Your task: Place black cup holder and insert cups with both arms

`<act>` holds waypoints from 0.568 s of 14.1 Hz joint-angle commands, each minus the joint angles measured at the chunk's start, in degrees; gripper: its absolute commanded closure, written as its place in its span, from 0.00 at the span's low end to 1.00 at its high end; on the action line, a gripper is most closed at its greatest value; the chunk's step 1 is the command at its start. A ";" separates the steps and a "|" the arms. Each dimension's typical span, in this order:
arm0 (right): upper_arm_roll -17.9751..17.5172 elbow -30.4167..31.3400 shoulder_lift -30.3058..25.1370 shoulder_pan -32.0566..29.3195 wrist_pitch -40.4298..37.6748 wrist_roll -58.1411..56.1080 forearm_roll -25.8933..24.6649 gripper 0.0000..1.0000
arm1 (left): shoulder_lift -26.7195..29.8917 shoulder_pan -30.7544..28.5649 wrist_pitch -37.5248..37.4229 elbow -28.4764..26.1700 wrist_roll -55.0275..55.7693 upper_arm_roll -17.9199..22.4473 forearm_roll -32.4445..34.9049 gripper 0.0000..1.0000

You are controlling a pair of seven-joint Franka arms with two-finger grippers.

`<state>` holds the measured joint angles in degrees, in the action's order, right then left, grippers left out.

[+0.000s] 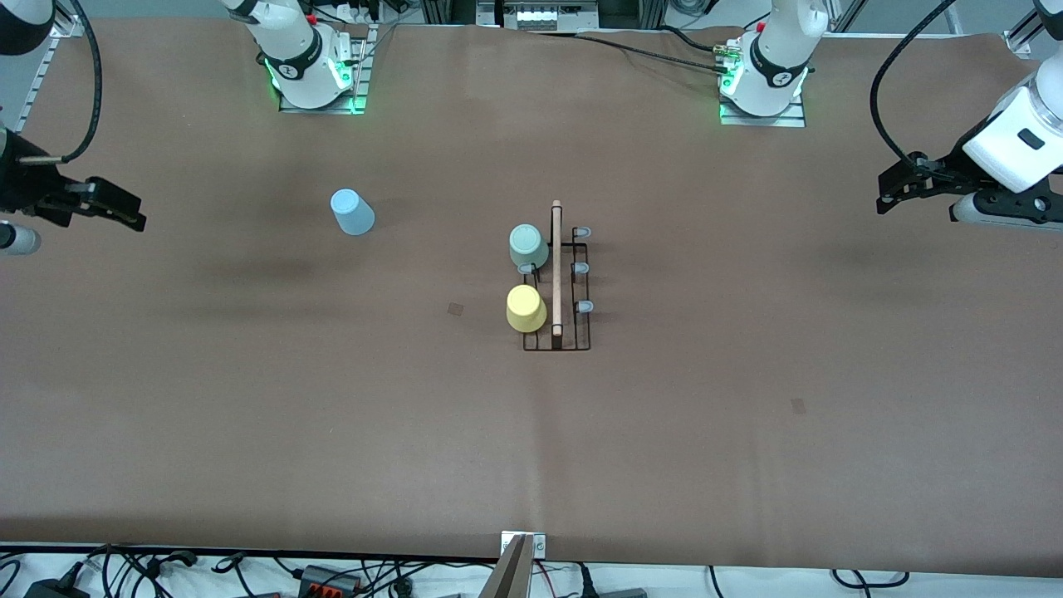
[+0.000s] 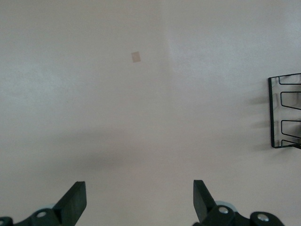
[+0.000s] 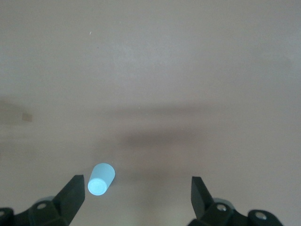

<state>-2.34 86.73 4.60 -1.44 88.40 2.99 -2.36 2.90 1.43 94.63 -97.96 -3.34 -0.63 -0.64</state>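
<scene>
Wide bare table (image 1: 747, 457) fills the lower frame; at centre stands the black cup holder (image 1: 573, 332) with yellow cup (image 1: 526, 309) and green cup (image 1: 528, 247) on it, blue cup (image 1: 352, 213) upper-left, while left gripper (image 1: 887, 193) and right gripper (image 1: 124, 212) hover spread, empty, at the frame's side edges.

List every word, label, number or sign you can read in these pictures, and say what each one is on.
No readable text anywhere.
Right arm's base: a round dark mark on its collar, too small to read.
Left arm's base: the same kind of mark, also too small to read.
Black cup holder, green cup, yellow cup, blue cup: plain, no print.
Table: two small blank patches, no writing.
</scene>
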 commanded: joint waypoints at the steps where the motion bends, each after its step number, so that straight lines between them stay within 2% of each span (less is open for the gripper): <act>1: -0.03 1.79 -1.79 -0.49 0.55 -2.37 0.17 0.00 | 0.27 -0.20 -0.94 0.67 -0.61 -0.07 0.02 0.00; 8: -0.03 1.34 -1.08 -0.93 0.81 -2.56 0.34 0.00 | 0.27 -0.29 -0.94 0.67 -0.61 -0.07 0.02 0.00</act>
<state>-2.22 87.42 3.88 -1.67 88.55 1.59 -2.37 2.90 1.43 94.61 -97.96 -3.34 -0.63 -0.64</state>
